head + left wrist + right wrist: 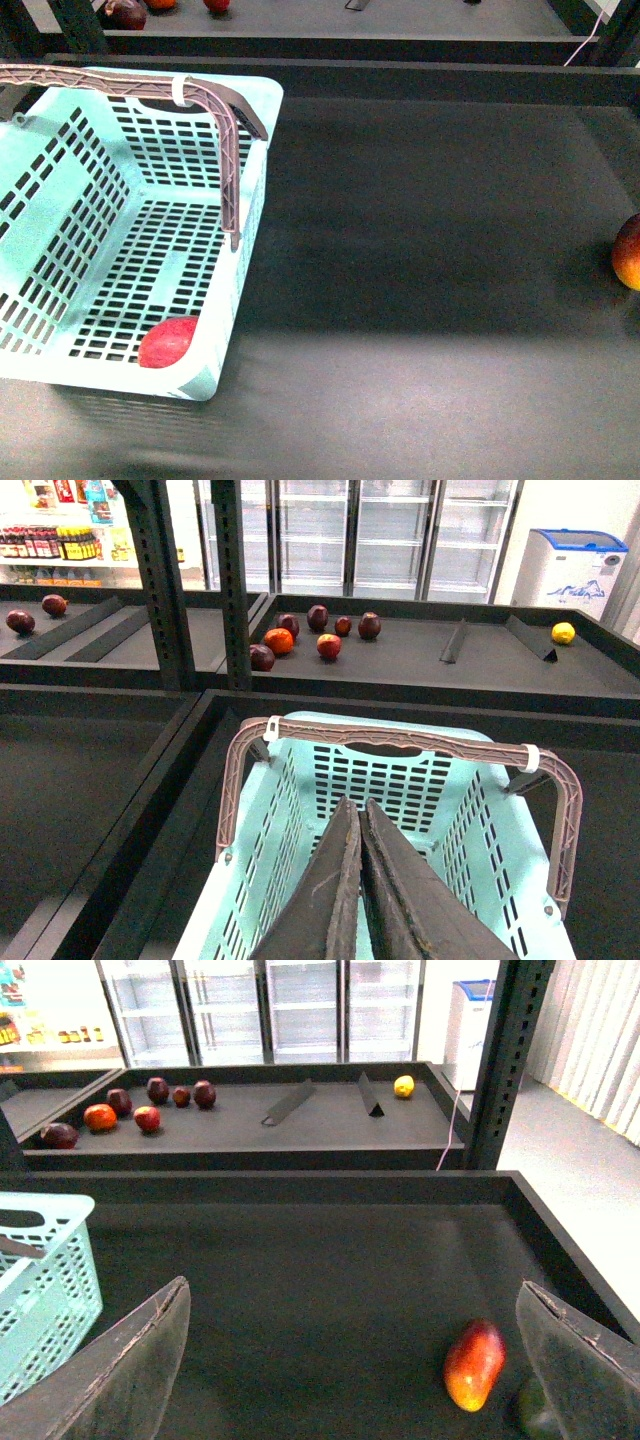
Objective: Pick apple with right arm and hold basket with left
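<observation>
Apple (167, 341): one item, red, lying in the near right corner of the basket (60, 205) floor, touching or just beside the wall. From my remote station I log the right gripper (350, 1360) with its fingers spread wide and nothing between them, looking over bare dark shelf; the left gripper (361, 890) has its two dark fingers pressed together, hovering above the basket interior, not clamped on the handle (400, 742) as far as I can tell. Handle stands raised across the basket. Orange-red fruit (474, 1364) with yellow underside lies near the right gripper; not the target, so I leave it. Further fruit (147, 1118) on the rear shelf, well apart. In my judgement the apple is already placed; the step to do well is securing the basket, so I would open the left fingers, centre on the handle bar, and close squarely without tipping the basket.
</observation>
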Controlling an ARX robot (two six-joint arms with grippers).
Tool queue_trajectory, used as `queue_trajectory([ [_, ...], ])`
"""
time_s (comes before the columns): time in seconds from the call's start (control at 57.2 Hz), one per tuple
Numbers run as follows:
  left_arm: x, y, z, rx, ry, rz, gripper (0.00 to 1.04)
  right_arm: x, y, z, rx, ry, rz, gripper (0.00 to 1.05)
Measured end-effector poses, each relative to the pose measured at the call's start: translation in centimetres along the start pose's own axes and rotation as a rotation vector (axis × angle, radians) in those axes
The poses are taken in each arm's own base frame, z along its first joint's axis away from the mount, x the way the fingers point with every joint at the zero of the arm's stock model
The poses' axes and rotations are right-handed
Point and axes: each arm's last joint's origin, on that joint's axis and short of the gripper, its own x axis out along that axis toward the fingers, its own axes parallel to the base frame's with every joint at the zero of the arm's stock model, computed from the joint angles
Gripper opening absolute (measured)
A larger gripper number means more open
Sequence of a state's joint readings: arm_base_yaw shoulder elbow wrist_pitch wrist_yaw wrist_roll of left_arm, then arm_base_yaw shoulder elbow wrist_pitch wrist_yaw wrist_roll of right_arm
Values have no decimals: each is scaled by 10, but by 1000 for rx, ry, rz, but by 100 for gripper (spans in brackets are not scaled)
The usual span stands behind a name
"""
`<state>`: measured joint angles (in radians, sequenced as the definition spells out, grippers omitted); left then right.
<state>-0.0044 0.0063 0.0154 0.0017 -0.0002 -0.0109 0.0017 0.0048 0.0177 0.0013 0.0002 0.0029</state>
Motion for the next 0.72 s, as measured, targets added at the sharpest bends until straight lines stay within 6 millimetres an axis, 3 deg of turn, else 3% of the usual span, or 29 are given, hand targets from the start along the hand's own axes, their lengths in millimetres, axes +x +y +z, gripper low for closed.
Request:
queue_trajectory([
  [0.157,0,0,0,0,0,0,5,0,0,0,0,0,0,96],
  [0.472,0,0,0,0,0,0,60,0,0,0,0,0,0,96],
  [0.629,0,0,0,0,0,0,94,0,0,0,0,0,0,96],
  [0.682,0,0,0,2,0,0,100,0,0,0,0,0,0,96],
  [0.717,0,0,0,2,0,0,98,0,0,0,0,0,0,96],
])
